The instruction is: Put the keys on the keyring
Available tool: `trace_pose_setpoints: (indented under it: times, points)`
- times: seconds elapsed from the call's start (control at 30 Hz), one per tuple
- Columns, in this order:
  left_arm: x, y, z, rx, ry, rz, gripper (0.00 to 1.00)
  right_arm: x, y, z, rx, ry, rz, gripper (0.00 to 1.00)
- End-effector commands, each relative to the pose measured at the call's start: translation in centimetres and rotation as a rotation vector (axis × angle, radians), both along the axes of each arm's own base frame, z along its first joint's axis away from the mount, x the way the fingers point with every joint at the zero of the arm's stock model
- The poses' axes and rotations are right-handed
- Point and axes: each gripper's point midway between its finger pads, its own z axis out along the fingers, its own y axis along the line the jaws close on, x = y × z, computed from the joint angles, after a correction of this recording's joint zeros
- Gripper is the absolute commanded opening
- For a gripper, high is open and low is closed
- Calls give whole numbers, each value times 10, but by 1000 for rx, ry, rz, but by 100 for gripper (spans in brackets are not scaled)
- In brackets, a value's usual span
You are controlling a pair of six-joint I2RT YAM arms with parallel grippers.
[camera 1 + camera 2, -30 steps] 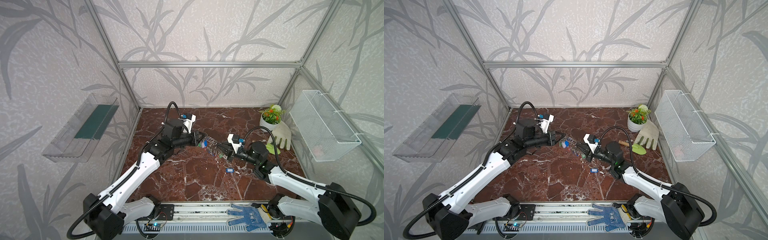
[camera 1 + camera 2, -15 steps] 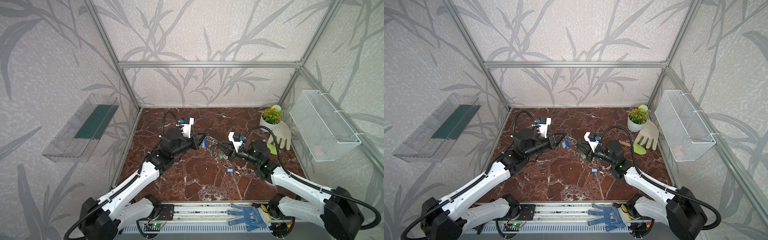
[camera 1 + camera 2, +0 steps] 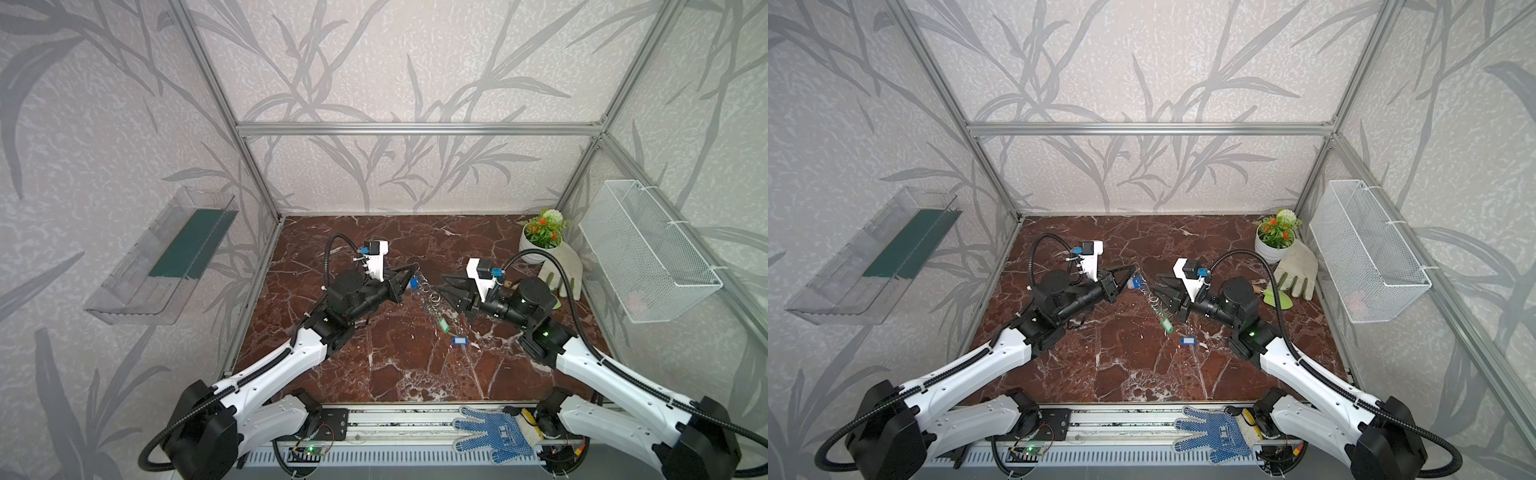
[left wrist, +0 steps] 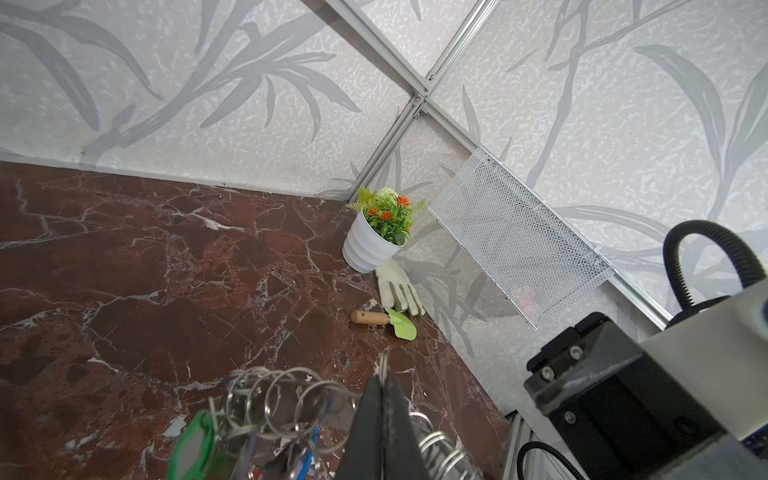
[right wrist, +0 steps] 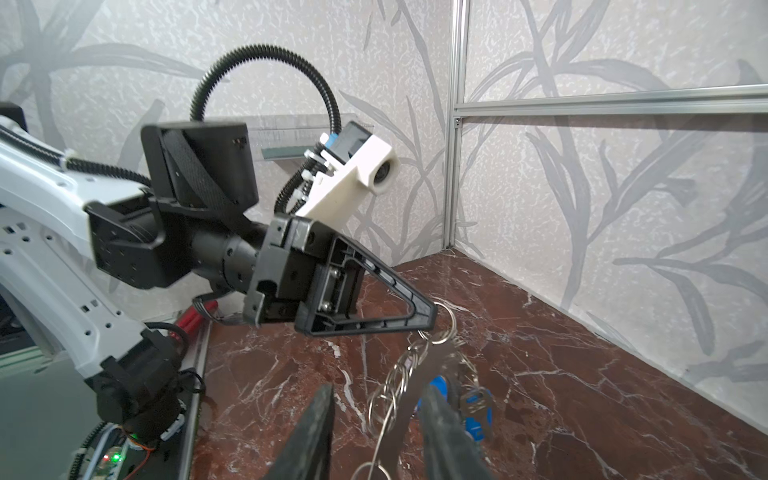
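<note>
**Left of centre, both top views.** Left gripper [image 3: 410, 275], black, two-fingered: clenched on a wire split ring at the upper edge of the keyring [image 3: 429, 291], a flat grey metal disc rimmed with wire split rings. Hung edge-on, clear of the red-brown marble tabletop [image 3: 395, 361]. Judged so held to let the rings dangle free and be reached from the opposite side.

**Lower left, left wrist view.** Fan of silver split rings [image 4: 282, 399], with a green oblong plastic-tagged key [image 4: 194, 444] among them; judged already threaded. Blue-tagged keys [image 5: 473, 409] hanging likewise, lower centre of the right wrist view.

**Centre, below the keyring in a top view.** Loose silver key with blue oblong tag [image 3: 459, 340], flat on the marble, apart from both grippers. Judged not yet threaded.

**Right of centre.** Right gripper [image 3: 441, 285], black: released, jaws parted either side of the disc. Disc close beside one of the fingers [image 5: 442, 432]; contact unclear. Judged placed to steady or re-grip the disc.

**Far right.** White ribbed pot of artificial flowers [image 3: 530, 249], pale work glove [image 3: 561, 270], white wire-mesh wall basket [image 3: 648, 257]. Set out of the working zone.
</note>
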Motion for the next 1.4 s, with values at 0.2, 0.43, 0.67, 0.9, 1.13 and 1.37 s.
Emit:
trace_pose_setpoints:
  times: [0.2, 0.43, 0.67, 0.9, 1.13, 1.37]
  points:
    - [-21, -3, 57, -126, -394, -68, 0, 34, -23, 33, 136, 110, -34, 46]
    - [-27, 1, 64, -184, -479, -69, 0, 51, -9, 37, 142, 189, 50, 39]
    - [-30, -11, 65, -206, -482, -154, 0, 47, 1, 32, 123, 212, 128, 33]
    - [-31, -18, 69, -276, -478, -213, 0, 46, 9, 19, 101, 251, 193, 24]
    - [-30, -19, 70, -295, -469, -218, 0, 45, 14, 11, 96, 282, 241, 20]
    - [-29, -19, 70, -291, -459, -223, 0, 41, 17, 11, 110, 291, 280, 17]
